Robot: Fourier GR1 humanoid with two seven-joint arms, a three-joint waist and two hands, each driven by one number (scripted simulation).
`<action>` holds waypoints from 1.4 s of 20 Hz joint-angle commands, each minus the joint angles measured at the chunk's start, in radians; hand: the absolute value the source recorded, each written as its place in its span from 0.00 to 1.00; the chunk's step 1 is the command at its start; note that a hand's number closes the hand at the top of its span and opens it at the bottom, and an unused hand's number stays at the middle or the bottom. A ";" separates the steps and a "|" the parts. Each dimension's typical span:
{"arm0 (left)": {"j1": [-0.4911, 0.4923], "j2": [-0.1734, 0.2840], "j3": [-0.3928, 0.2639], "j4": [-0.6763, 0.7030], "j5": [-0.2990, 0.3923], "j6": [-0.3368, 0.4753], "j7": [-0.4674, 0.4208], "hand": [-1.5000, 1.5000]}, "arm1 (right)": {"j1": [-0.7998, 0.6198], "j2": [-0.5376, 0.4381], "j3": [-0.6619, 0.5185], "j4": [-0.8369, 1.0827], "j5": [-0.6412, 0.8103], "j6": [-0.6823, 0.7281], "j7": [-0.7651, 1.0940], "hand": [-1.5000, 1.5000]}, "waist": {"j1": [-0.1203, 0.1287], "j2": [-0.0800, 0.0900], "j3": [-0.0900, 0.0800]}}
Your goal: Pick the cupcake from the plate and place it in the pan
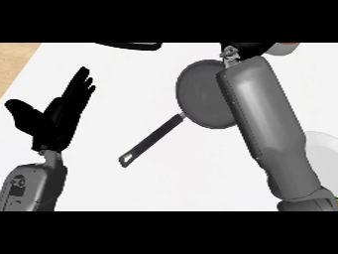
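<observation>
Cupcake and right hand are hidden beyond the right forearm (pixel 270 129) over the pan (pixel 200 94), so finger state cannot be told; release outside the pan is risked, while the left hand (pixel 54 116) rests with fingers spread, holding nothing.

Pan (pixel 200 94) at centre of counter (pixel 200 173), handle (pixel 151 140) running toward lower left. Plate (pixel 331 154) right of pan, at right edge. Right forearm (pixel 270 134) between them, overlapping pan's right rim. Left hand (pixel 54 116) well left of pan.
</observation>
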State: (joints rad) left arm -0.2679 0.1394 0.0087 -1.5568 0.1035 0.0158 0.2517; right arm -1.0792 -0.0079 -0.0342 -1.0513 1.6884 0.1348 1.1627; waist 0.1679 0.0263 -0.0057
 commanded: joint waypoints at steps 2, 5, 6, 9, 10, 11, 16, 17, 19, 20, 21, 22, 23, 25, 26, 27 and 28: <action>-0.004 0.003 0.006 0.008 -0.018 0.019 -0.002 0.50 | -0.049 0.007 0.026 0.113 0.007 -0.099 0.296 1.00 | -0.022 0.002 0.003; -0.020 0.015 0.039 0.019 -0.009 0.032 0.012 0.50 | -0.020 0.007 0.040 0.139 -0.024 -0.164 0.312 1.00 | -0.053 -0.004 0.005; -0.032 0.022 0.041 0.024 0.017 0.003 0.024 0.50 | -0.065 0.007 0.056 0.149 -0.037 -0.139 0.323 1.00 | -0.046 -0.006 0.004; -0.022 -0.019 0.013 0.003 -0.026 0.064 0.033 0.50 | 0.032 0.007 0.096 0.180 -0.073 -0.256 0.303 1.00 | -0.074 -0.010 0.006; 0.002 0.004 0.026 0.013 -0.013 0.031 0.008 0.50 | 0.045 0.007 0.107 0.205 -0.098 -0.291 0.297 1.00 | -0.065 -0.006 0.006; -0.024 0.000 0.030 0.005 -0.019 0.056 0.040 0.50 | 0.037 0.007 0.095 0.197 -0.098 -0.306 0.287 1.00 | -0.078 -0.009 0.006; 0.029 0.005 0.050 0.010 -0.002 0.034 -0.019 0.50 | 0.121 0.007 0.090 0.274 -0.147 -0.453 0.202 1.00 | -0.089 -0.006 0.006; -0.018 0.003 0.047 0.033 -0.028 0.062 -0.004 0.50 | 0.094 0.007 0.109 0.280 -0.168 -0.434 0.210 1.00 | -0.100 -0.009 0.006; 0.034 -0.002 0.042 0.027 -0.012 0.033 -0.047 0.50 | 0.144 0.007 0.113 0.298 -0.174 -0.484 0.227 1.00 | -0.093 -0.007 0.006; 0.017 0.000 0.038 0.022 -0.018 0.040 -0.022 0.50 | 0.161 0.007 0.105 0.329 -0.184 -0.482 0.237 1.00 | -0.089 -0.005 0.006; 0.034 0.012 0.037 -0.031 -0.011 0.035 0.008 0.50 | 0.193 0.007 0.077 0.349 -0.193 -0.481 0.213 1.00 | -0.093 -0.010 0.007; 0.031 0.021 0.051 0.001 -0.012 0.032 -0.012 0.50 | 0.167 0.007 0.033 0.327 -0.219 -0.513 0.220 1.00 | -0.090 -0.005 0.007; 0.039 0.001 0.043 0.003 -0.022 0.051 -0.015 0.50 | 0.195 0.007 -0.004 0.287 -0.228 -0.552 0.241 1.00 | -0.102 -0.007 0.008; 0.003 0.002 0.042 0.005 -0.020 0.057 0.017 0.50 | 0.226 0.007 -0.027 0.304 -0.258 -0.589 0.243 0.00 | -0.102 -0.004 0.009; 0.025 -0.005 0.034 -0.003 -0.023 0.054 -0.001 0.50 | 0.235 0.007 -0.043 0.308 -0.284 -0.618 0.214 0.00 | -0.098 -0.006 0.009; -0.001 -0.003 0.036 -0.007 -0.024 0.061 0.015 0.50 | 0.232 0.007 -0.040 0.311 -0.312 -0.628 0.213 0.00 | -0.096 -0.008 0.009; 0.033 -0.007 0.041 0.015 -0.023 0.056 -0.015 0.50 | 0.239 0.007 -0.049 0.340 -0.331 -0.664 0.159 0.00 | -0.096 -0.005 0.008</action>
State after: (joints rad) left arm -0.2451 0.1391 0.0481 -1.5542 0.0839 0.0663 0.2480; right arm -0.8624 -0.0107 -0.0512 -0.7473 1.4246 -0.3291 1.1654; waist 0.0720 0.0198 0.0024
